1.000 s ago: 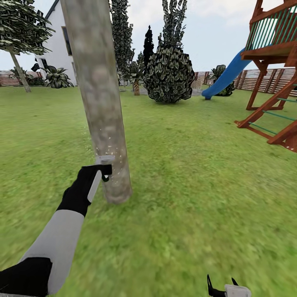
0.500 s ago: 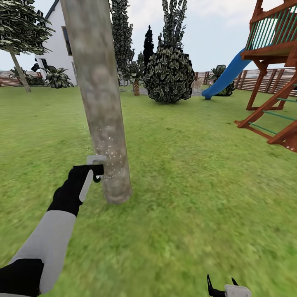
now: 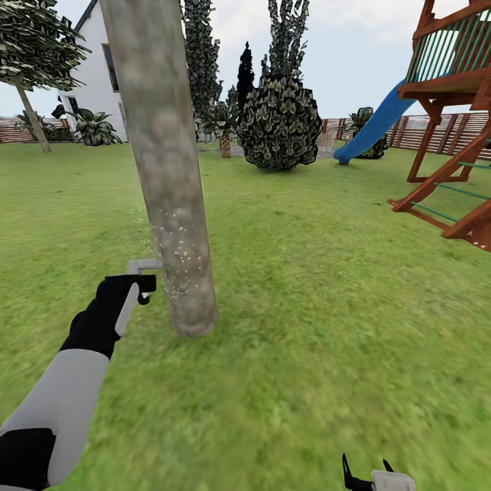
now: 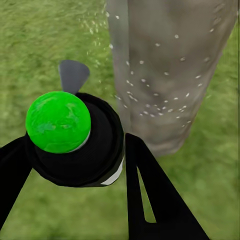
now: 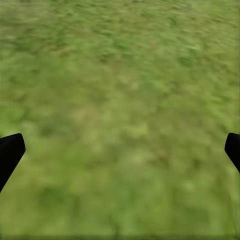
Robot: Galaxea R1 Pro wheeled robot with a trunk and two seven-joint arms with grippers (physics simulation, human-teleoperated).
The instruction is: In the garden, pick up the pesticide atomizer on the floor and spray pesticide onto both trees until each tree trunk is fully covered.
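My right gripper [image 3: 365, 477] sits low by the base, its fingers spread wide over bare grass [image 5: 120, 110]. My left gripper [image 4: 75, 165] is clamped around the sprayer [image 4: 70, 137], whose green cap [image 4: 58, 121] faces the wrist camera. In the head view the sprayer's [image 3: 140, 273] grey nozzle lies level, pointing right at the tree trunk [image 3: 167, 170] just beside it. White droplets speckle the trunk's lower part. The trunk rises tall, leaning slightly. Beyond stand a second tree [image 3: 31, 61], a white house [image 3: 102, 75], dark bushes [image 3: 278, 123] and a wooden playset with 1 blue slide [image 3: 374, 123].
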